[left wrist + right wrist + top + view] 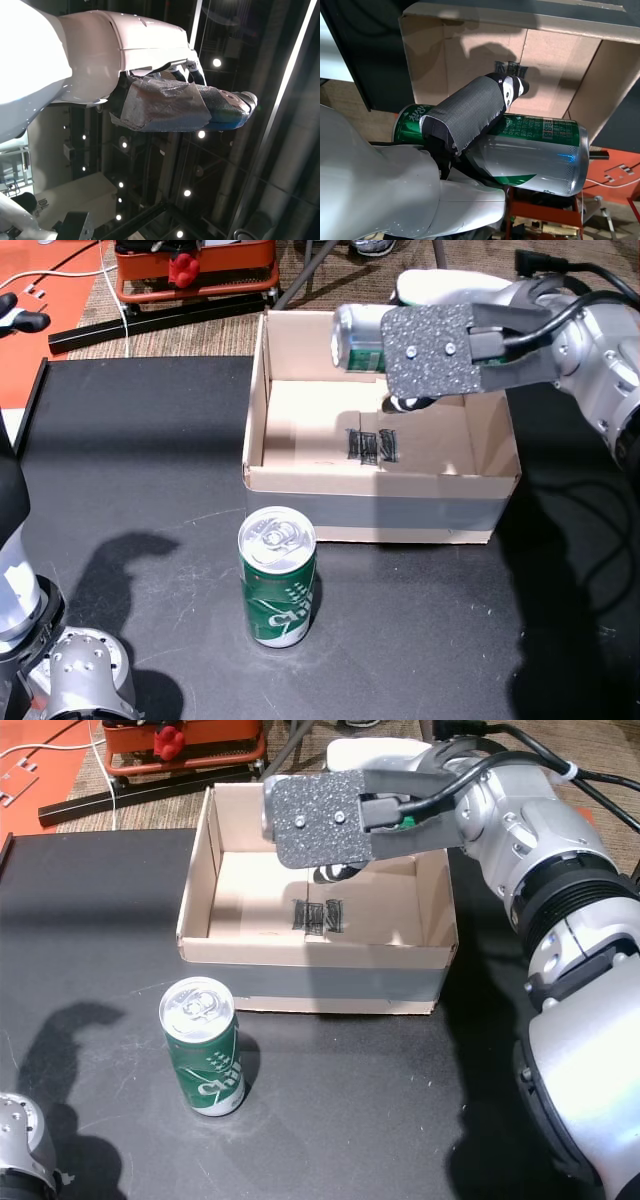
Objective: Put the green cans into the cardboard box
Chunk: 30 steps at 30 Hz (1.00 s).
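My right hand (440,350) is shut on a green can (355,340), holding it on its side above the far part of the open cardboard box (380,485). In the right wrist view the taped thumb (465,117) wraps over the can (535,150), with the box's bare floor (470,55) beyond it. A second green can (278,575) stands upright on the black table just in front of the box, seen in both head views (205,1060). My left hand (85,675) is raised high at the near left, away from the cans. Its wrist view shows the hand (165,105) holding nothing against the ceiling.
An orange-red machine (195,265) and a black bar (150,325) lie on the floor beyond the table's far edge. An orange mat (40,310) with a white cable is at the far left. My right arm (560,920) fills the right side.
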Tool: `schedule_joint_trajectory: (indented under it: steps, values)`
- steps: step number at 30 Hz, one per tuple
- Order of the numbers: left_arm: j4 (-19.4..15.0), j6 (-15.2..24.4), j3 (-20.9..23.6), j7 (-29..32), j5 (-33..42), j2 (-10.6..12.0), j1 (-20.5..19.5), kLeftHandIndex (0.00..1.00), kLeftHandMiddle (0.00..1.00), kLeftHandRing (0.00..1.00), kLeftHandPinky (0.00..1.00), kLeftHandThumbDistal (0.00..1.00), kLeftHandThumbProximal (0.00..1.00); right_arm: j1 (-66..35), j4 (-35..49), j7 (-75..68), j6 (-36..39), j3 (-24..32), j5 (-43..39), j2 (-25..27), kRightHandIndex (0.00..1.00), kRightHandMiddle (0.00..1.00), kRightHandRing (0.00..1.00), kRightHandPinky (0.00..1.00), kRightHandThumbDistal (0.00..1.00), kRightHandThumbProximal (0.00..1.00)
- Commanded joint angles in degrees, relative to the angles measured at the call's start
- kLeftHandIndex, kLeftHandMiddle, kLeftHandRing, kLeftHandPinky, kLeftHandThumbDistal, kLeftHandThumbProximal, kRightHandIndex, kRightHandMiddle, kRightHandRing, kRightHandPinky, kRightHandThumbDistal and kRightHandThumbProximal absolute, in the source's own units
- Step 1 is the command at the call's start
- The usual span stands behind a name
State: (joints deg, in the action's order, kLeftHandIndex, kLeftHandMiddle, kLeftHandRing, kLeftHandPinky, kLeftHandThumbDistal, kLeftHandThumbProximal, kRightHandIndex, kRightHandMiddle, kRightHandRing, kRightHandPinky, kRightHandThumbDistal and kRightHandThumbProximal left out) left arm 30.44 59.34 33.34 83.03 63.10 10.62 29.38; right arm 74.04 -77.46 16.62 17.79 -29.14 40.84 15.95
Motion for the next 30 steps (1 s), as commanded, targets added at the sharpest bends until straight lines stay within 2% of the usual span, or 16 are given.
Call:
schedule_joint_trajectory:
  steps: [1,4,5,6,7,8,10,11,12,14,16,17,18,21,30]
  values:
    - [-0.44,0.13,0.06,0.51,0.45,2.84,0.16,0.52,0.67,0.85,0.82,0.59,0.92,0.96,0.19,-0.55,0.25,-0.11,-0.28,-0.39,0.43,0.4,0.33,0.16,0.53,0.0]
    - [-0.57,0.21,0.11,0.08,0.38,2.95,0.13,0.52,0.66,0.84,0.82,0.61,0.91,0.72,0.16,-0.37,0.5,0.27,-0.69,-0.51,0.39,0.37,0.32,0.19,0.55,0.0]
    - [-0.61,0.2,0.11,0.15,0.38,2.91,0.1,0.52,0.66,0.84,0.82,0.6,0.91,0.64,0.15,-0.16,0.62,0.49,-0.94,-0.52,0.42,0.39,0.33,0.23,0.56,0.0]
    - [-0.6,0.22,0.13,0.25,0.4,2.88,0.07,0.52,0.66,0.85,0.83,0.6,0.91,0.57,0.14,0.09,0.75,0.73,-1.18,-0.53,0.49,0.45,0.4,0.3,0.57,0.0]
    - [-0.64,0.18,0.14,0.43,0.5,2.89,0.05,0.52,0.67,0.85,0.83,0.6,0.91,0.51,0.13,0.42,0.93,0.9,-1.33,-0.51,0.58,0.53,0.48,0.4,0.63,0.0]
    - [-0.71,0.07,0.09,0.5,0.51,2.89,0.0,0.52,0.67,0.85,0.83,0.6,0.91,0.49,0.11,0.78,1.09,1.0,-1.4,-0.47,0.63,0.55,0.51,0.5,0.65,0.0]
    - [-0.86,-0.15,0.02,0.54,0.51,2.84,-0.14,0.52,0.67,0.85,0.83,0.6,0.91,0.5,0.09,1.73,1.2,1.17,-1.5,-0.4,0.73,0.66,0.64,0.66,0.78,0.0]
    - [-0.93,-0.3,-0.02,0.57,0.56,2.83,-0.17,0.52,0.67,0.85,0.83,0.6,0.91,0.5,0.07,2.23,1.1,1.32,-1.62,-0.39,0.78,0.72,0.7,0.71,0.88,0.03]
    - [-1.03,-0.51,-0.07,0.55,0.59,2.85,-0.23,0.52,0.67,0.85,0.83,0.61,0.91,0.54,0.05,2.77,0.8,1.35,-1.62,-0.42,0.83,0.79,0.79,0.77,0.9,0.06]
    - [-1.13,-0.64,-0.12,0.43,0.57,2.92,-0.3,0.52,0.67,0.85,0.83,0.61,0.91,0.68,0.01,3.5,-0.16,1.13,-1.32,-0.57,0.87,0.87,0.89,0.85,0.93,0.11]
    - [-1.13,-0.2,-0.06,0.08,0.37,2.99,-0.32,0.52,0.66,0.85,0.83,0.61,0.91,0.8,0.02,4.2,-0.93,0.97,-1.14,-0.72,0.91,0.96,0.98,0.92,0.96,0.12]
    - [-1.09,0.14,0.0,0.06,0.3,2.96,-0.29,0.52,0.66,0.85,0.83,0.6,0.91,0.78,0.07,4.34,-1.08,0.96,-1.13,-0.74,0.96,0.99,1.0,0.96,0.99,0.14]
    - [-1.11,0.35,0.03,0.1,0.27,2.95,-0.28,0.52,0.66,0.85,0.83,0.59,0.92,0.74,0.12,4.36,-1.1,0.94,-1.11,-0.73,0.99,1.0,1.0,0.97,1.0,0.15]
    - [-1.27,0.25,0.05,0.12,0.52,3.08,-0.27,0.52,0.66,0.85,0.82,0.61,0.92,0.71,0.21,3.81,-0.6,-0.04,-0.1,-0.54,1.0,1.0,1.0,1.0,1.0,0.23]
    - [-1.66,0.11,-0.32,-0.25,0.16,3.06,-0.62,0.52,0.66,0.86,0.83,0.6,0.92,0.71,0.15,3.46,-1.11,-0.91,0.62,-0.63,1.0,1.0,1.0,1.0,1.0,0.25]
